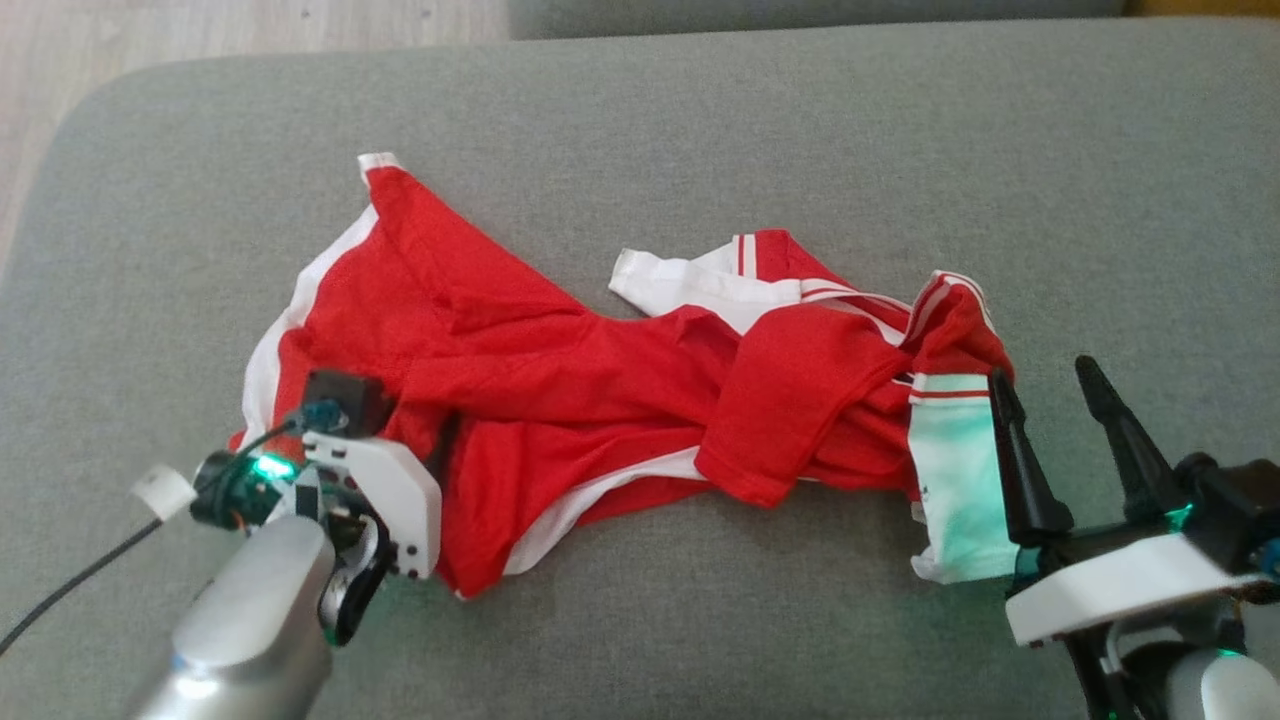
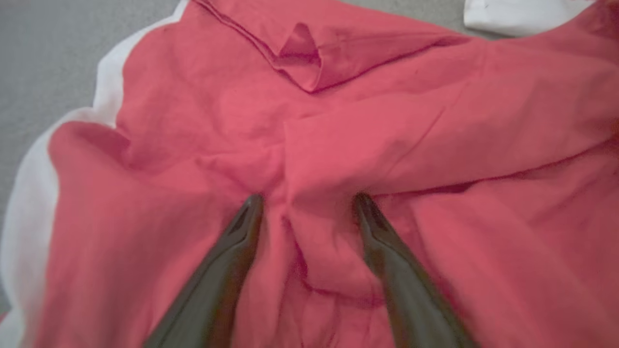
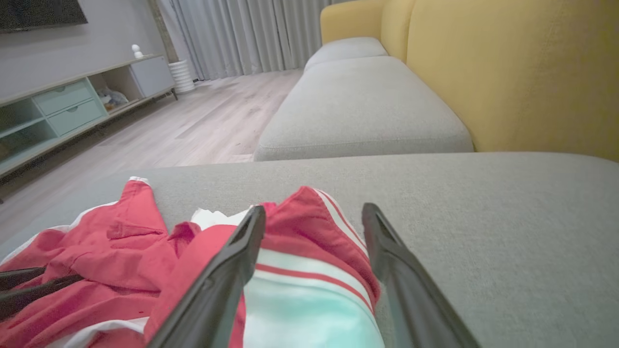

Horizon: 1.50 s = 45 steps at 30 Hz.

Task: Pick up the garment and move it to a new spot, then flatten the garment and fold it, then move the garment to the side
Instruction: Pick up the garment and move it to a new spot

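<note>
A crumpled red garment (image 1: 560, 380) with white trim lies across the grey sofa cushion (image 1: 700, 120). Its white-and-red striped sleeve end (image 1: 955, 450) lies at the right. My left gripper (image 2: 309, 200) is open and points down into the garment's left part, both fingertips pressed into the red cloth with a raised fold between them. Its white wrist housing (image 1: 385, 490) hides the fingers in the head view. My right gripper (image 1: 1045, 380) is open at the sleeve end, holding nothing. In the right wrist view the right gripper (image 3: 314, 210) has striped cloth (image 3: 309, 290) lying between and below its fingers.
A yellow backrest (image 3: 508, 72) rises behind the cushion, and a second grey seat (image 3: 358, 111) lies beyond it. Wooden floor (image 3: 203, 121), a low cabinet (image 3: 72, 106) and curtains (image 3: 242, 34) are further off. A black cable (image 1: 80, 580) trails from the left wrist.
</note>
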### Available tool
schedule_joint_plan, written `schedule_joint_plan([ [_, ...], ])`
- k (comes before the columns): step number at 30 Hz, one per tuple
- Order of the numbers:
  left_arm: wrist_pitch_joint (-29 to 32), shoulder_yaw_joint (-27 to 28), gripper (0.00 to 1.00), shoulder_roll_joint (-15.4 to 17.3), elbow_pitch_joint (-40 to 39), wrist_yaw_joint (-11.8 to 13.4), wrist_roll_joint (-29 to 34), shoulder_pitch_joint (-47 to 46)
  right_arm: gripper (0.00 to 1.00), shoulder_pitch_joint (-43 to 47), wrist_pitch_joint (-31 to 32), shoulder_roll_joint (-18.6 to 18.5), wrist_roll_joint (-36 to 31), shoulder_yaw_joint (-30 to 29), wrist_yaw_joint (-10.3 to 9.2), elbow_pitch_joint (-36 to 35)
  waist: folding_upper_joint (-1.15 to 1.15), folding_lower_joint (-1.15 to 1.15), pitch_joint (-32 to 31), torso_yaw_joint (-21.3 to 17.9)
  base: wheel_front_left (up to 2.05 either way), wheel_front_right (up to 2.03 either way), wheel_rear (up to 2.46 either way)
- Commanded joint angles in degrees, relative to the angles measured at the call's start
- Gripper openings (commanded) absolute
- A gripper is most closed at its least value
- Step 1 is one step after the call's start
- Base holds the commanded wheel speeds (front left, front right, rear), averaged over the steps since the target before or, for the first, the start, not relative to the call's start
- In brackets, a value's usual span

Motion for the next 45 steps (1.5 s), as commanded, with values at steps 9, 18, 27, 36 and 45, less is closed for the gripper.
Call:
schedule_joint_plan([
  [9, -10.29, 3.54, 0.00, 2.75, -6.49, 1.05, 2.63, -9.00, 1.00, -2.11, -1.96, -0.37, 1.24, -0.38, -0.04, -0.52, 0.00, -0.02, -0.68, 1.08, 0.00, 0.00, 0.00],
  [18, -6.36, 11.01, 0.00, 13.60, -27.90, 7.42, 5.01, -14.89, 1.00, -1.19, -2.58, -0.37, 2.40, -0.91, -0.04, 0.10, 0.00, -0.02, -2.34, 4.86, 0.00, 0.00, 0.00],
  [27, 0.19, 18.91, 0.00, 22.73, -31.43, 10.16, 2.14, -14.75, 1.00, -1.49, -2.93, -0.37, 2.58, -0.51, -0.04, 0.28, 0.00, -0.02, -1.38, 6.76, 0.00, 0.00, 0.00],
  [36, -7.46, 25.19, 0.00, 20.16, -14.19, 7.61, -7.21, -5.39, 1.00, -4.11, -1.31, -0.37, 0.74, -0.01, -0.04, -1.57, 0.00, -0.02, 4.78, 6.59, 0.00, 0.00, 0.00],
  [45, -21.82, 24.02, 1.00, 8.32, 0.79, 3.69, -10.02, -1.00, 1.00, -5.60, 0.42, -0.37, -1.14, -0.90, -0.04, -3.44, 0.00, -0.02, 7.67, 6.94, 0.00, 0.00, 0.00],
])
